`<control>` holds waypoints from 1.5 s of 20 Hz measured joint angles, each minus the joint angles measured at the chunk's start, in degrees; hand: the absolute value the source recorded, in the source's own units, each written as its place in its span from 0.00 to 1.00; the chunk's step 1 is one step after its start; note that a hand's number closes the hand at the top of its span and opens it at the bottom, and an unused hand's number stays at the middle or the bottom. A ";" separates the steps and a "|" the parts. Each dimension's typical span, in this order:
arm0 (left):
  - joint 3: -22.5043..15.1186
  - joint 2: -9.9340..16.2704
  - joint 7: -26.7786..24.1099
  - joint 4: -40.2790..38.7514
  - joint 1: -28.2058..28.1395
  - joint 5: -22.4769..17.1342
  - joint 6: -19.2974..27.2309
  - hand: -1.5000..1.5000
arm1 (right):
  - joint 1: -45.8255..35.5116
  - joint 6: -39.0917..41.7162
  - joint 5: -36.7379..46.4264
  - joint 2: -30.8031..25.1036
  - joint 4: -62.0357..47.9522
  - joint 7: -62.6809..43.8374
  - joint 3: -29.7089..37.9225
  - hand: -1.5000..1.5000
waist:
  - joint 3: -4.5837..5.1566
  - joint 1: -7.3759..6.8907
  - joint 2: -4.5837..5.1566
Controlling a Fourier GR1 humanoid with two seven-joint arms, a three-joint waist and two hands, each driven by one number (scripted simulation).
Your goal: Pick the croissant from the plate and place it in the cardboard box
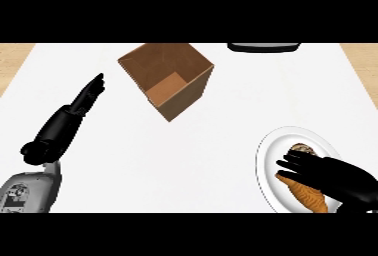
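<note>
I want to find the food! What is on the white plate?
On the plate lies a croissant, partly covered by the right hand. Something round and brownish sits behind the fingers; I cannot tell what.

The right hand (328,176) lies over the white plate (269,150) at the lower right, fingers extended toward the left and resting on the croissant (306,196). The croissant's orange-brown body projects below the palm. A small round brown item (301,148) sits on the plate just above the fingers. The left hand (88,94) rests open at the left, fingers up. The open cardboard box (168,77) stands tilted just right of that hand, well apart from the plate.
</note>
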State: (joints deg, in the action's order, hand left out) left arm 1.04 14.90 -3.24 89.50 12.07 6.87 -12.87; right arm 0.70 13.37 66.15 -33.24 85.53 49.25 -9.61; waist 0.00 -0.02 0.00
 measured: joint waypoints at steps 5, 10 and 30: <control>0.34 -0.63 -0.93 0.03 -0.83 0.83 -0.24 0.50 | -1.21 -2.91 2.75 1.84 -3.13 2.88 -1.36 1.00 | 0.24 -0.03 -0.11; -0.25 -1.60 0.03 0.71 -0.60 1.69 0.04 0.50 | -1.29 -7.92 2.14 3.39 -4.48 6.49 -0.98 1.00 | 0.60 0.05 -0.26; -3.87 -3.41 -0.14 0.04 3.09 1.67 -2.71 0.50 | -23.71 -3.03 8.77 32.11 -3.52 -43.17 -10.81 1.00 | 0.30 -8.70 0.91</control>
State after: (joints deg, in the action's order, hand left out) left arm -2.83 11.50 -3.38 89.54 15.16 8.54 -15.58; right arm -23.01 10.34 74.92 -1.12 82.00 6.08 -20.42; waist 0.30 -8.71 0.91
